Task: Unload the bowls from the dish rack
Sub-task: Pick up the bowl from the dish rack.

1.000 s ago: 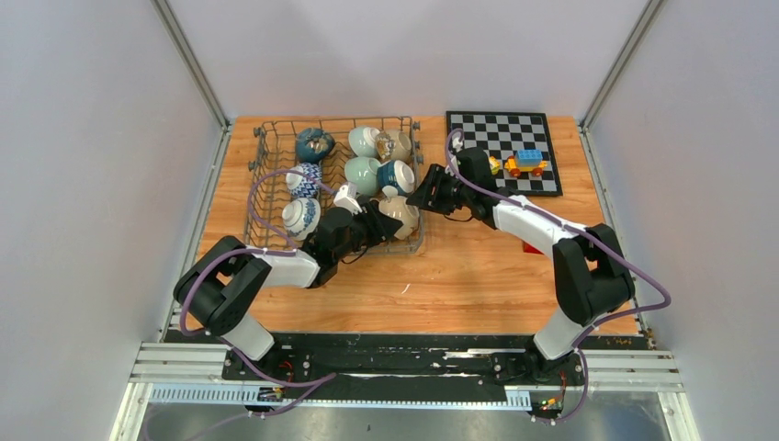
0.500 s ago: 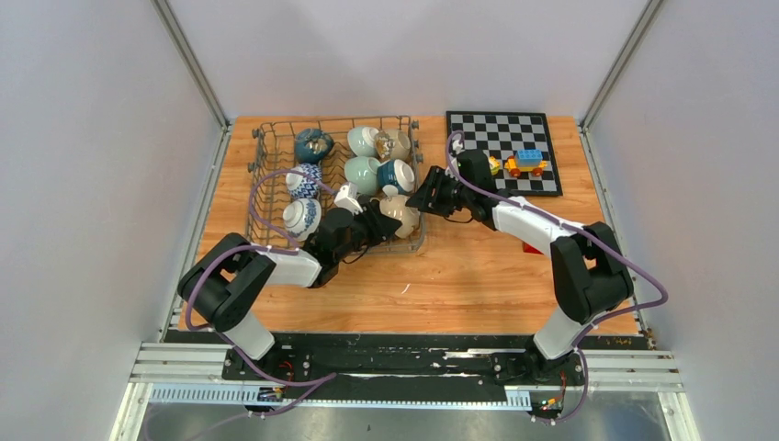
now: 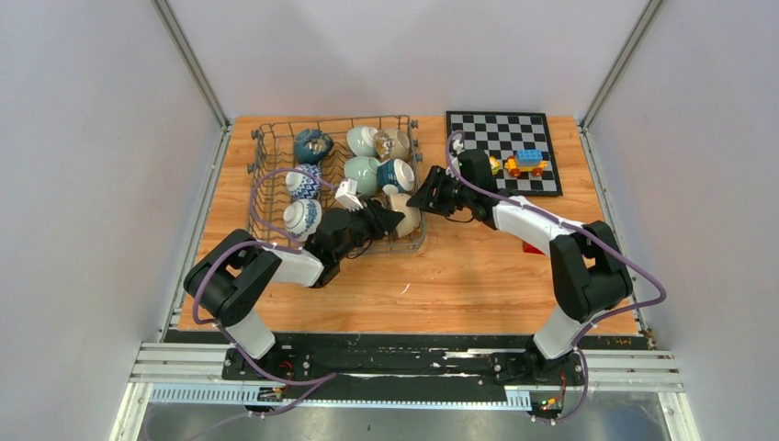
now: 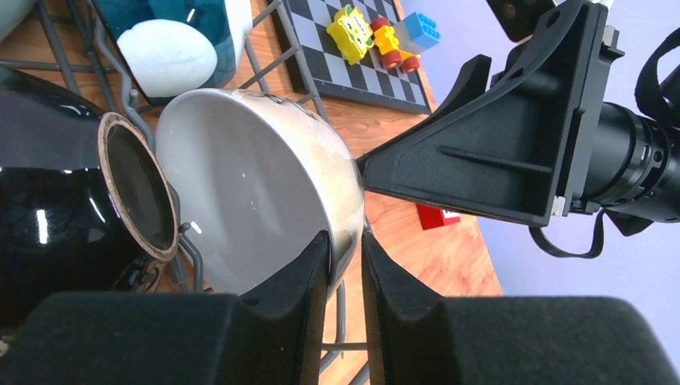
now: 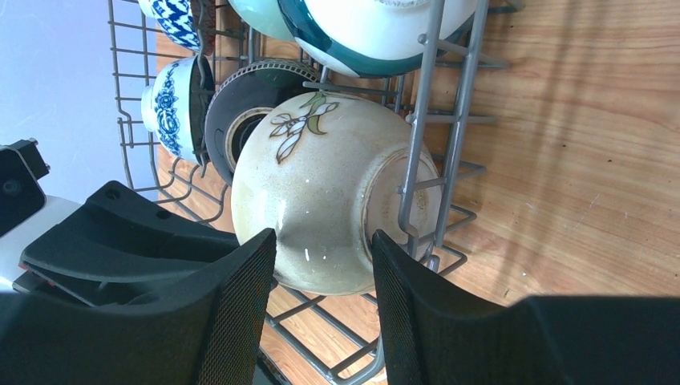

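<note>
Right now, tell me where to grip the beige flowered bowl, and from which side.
Probably best: pinch the beige bowl by its rim, one finger inside, one outside, coming from its open mouth on the left arm's side. It lies on its side, foot against the dish rack wires.

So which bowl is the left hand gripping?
The beige bowl with the painted sprig, in the near right corner of the dish rack: only its rim sits between the fingers of the left hand.

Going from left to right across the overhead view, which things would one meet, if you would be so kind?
The dish rack's left wall → near blue-and-white bowl → beige bowl → chessboard.
</note>
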Available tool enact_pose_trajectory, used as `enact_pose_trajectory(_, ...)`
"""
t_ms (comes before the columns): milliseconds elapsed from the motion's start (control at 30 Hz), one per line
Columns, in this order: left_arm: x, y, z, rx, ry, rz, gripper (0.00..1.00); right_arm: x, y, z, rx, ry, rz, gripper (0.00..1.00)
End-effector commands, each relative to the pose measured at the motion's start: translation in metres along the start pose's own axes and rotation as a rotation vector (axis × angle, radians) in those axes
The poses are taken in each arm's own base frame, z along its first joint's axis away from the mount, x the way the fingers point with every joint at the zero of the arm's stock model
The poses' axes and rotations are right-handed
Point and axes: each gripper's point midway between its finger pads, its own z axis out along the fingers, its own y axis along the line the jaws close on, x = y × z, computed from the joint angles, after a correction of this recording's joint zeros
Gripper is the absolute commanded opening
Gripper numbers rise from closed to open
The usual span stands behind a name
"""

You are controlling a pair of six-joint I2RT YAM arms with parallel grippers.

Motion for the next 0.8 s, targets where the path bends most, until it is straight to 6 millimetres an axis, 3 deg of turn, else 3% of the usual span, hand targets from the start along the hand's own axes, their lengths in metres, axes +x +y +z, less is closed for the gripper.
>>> enact_pose_trajectory(0, -0.006, -0.0185, 0.0039, 0.081, -0.028, 0.007, 0.22, 0.0036, -0.007, 0.0025, -0.003, 0.023, -0.005, 0.51)
enact_pose_trajectory(133, -0.0037, -0.0192, 0.0053, 0.087, -0.017, 0.006, 0.21, 0.0032, -0.0054, 0.0027, -0.01, 0.026, -0.008, 0.51)
enact_pose_trajectory(300, -0.0007, -0.0207, 0.0081, 0.096, 0.0, 0.0, 0.29, 0.0035, -0.0024, 0.004, -0.026, 0.033, -0.003, 0.49)
enact_pose_trajectory(467, 0.0005, -0.0232, 0.0106, 0.107, 0.01, -0.003, 0.31, 0.0044, -0.0027, 0.0053, -0.029, 0.037, -0.001, 0.48)
enact_pose_trajectory(767, 0.0002, -0.0269, 0.0101, 0.126, 0.01, -0.003, 0.15, 0.0054, -0.0003, 0.0059, -0.047, 0.042, 0.009, 0.47)
